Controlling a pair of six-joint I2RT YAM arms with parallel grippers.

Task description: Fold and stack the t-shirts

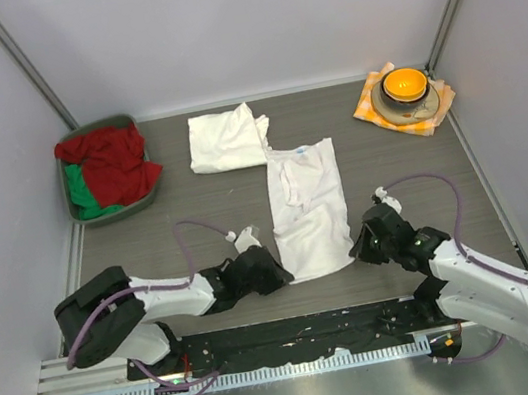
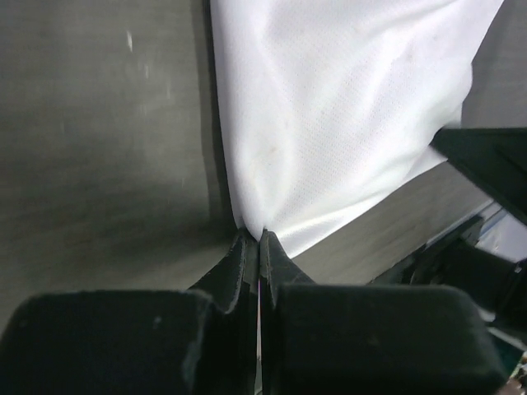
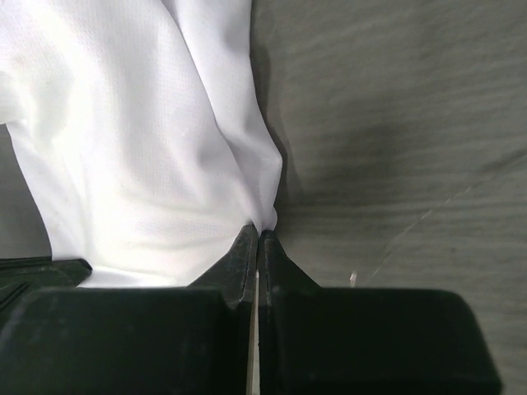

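Long t-shirt (image 1: 306,206): white, flat in a narrow strip, collar end just beside the folded t-shirt (image 1: 226,140), hem end away from it.
Left gripper (image 1: 281,274): jaws pinched tight on the strip's left hem corner.
Right gripper (image 1: 358,248): jaws pressed together on the strip's right edge near the hem, farther from the folded t-shirt.

Soft matt cloth t-shirt (image 1: 308,220), matt grained table (image 1: 399,155)

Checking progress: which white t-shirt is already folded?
The far t-shirt, a compact square; the near t-shirt lies long, its bottom corners pinched by the left gripper and right gripper.
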